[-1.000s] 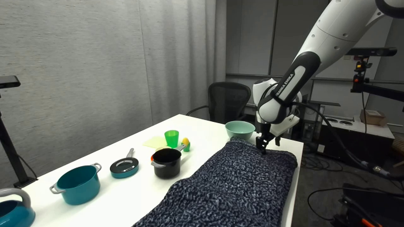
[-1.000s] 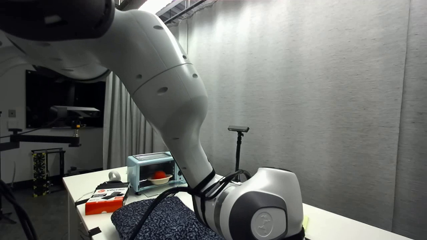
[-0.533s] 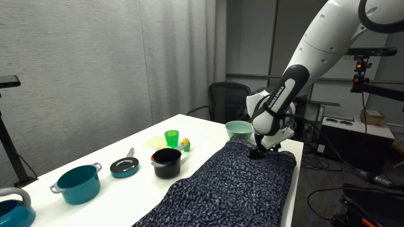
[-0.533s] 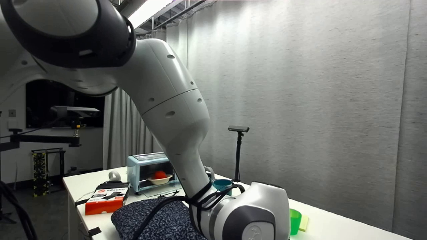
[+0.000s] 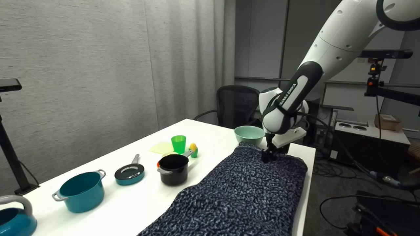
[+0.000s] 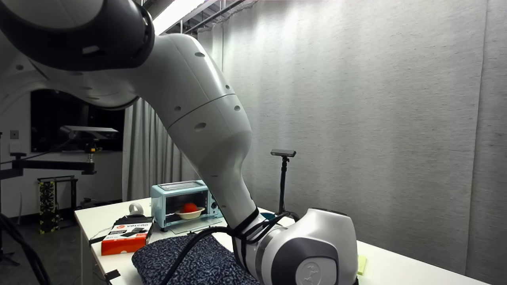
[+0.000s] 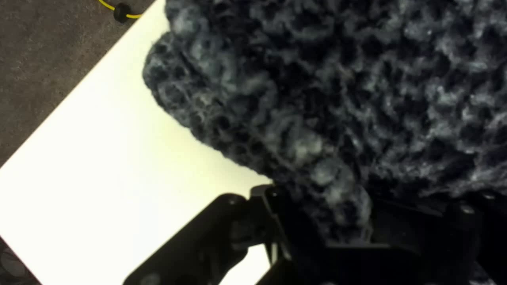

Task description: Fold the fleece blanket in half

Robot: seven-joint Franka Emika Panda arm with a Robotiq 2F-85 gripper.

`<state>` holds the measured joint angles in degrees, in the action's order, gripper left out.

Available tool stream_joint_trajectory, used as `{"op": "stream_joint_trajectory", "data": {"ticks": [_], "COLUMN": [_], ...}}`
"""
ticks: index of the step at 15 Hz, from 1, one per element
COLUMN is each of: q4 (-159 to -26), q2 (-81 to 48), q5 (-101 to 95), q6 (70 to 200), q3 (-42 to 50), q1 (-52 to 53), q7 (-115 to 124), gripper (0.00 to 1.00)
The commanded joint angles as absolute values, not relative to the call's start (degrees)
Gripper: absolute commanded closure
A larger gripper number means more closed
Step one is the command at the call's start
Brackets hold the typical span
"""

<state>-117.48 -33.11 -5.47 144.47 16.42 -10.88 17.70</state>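
Observation:
The fleece blanket (image 5: 242, 193), dark navy and black with a mottled knit, lies lengthwise along one side of the white table. My gripper (image 5: 275, 155) is at its far end in an exterior view. In the wrist view a bunched edge of the blanket (image 7: 317, 158) rises between the fingers (image 7: 277, 213), and the gripper (image 7: 344, 213) is closing on it, with cloth in the gap. The arm hides the gripper in an exterior view, where only part of the blanket (image 6: 190, 259) shows.
A pale green bowl (image 5: 249, 135) stands close beside the gripper. A black pot (image 5: 174, 172), teal pot (image 5: 82, 193), lidded pan (image 5: 129, 173) and green cup (image 5: 178, 144) stand along the table. A toaster oven (image 6: 178, 204) and orange-white box (image 6: 127, 239) lie beyond the blanket.
The gripper went down onto the blanket's far end, its fingers began to close on the edge, and the arm then rose slightly.

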Motion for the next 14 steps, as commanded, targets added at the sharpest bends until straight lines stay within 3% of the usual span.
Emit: {"op": "stream_joint_trajectory", "data": {"ticks": [1, 3, 14], "q4": [-118.1, -118.9, -122.2], "q2": [-30.1, -28.2, -16.7], "q5": [-6.3, -7.4, -19.1], "q6": [143.4, 143.6, 142.6], "q3": [16.9, 16.7, 13.4], "q1": [-11.0, -10.4, 0.7], "q7": [13.2, 11.2, 14.1], "gripper": [0.94, 1.00, 1.00]}}
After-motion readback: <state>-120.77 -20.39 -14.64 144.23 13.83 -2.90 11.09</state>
